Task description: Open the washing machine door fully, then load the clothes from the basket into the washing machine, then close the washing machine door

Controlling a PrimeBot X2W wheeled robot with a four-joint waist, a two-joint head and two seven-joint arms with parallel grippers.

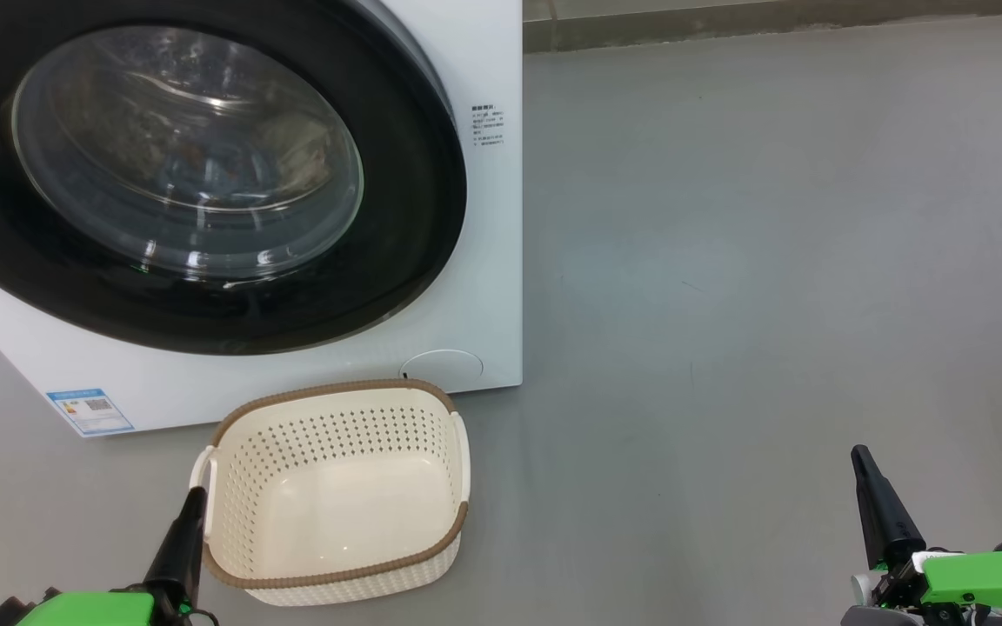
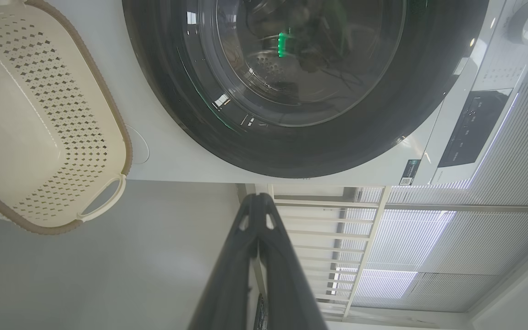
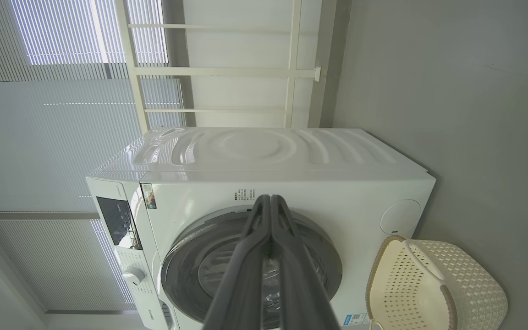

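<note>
Apparently the washing machine door (image 1: 205,174) is shut flush on the washing machine (image 1: 492,261), at twelve o'clock from my left gripper (image 1: 195,504) and ten o'clock from the farther right gripper (image 1: 862,465), both pinched closed on nothing. The basket (image 1: 336,435) sits empty just beside the left one at two o'clock; brownish shapes behind the glass may be the clothes (image 1: 297,148)
</note>
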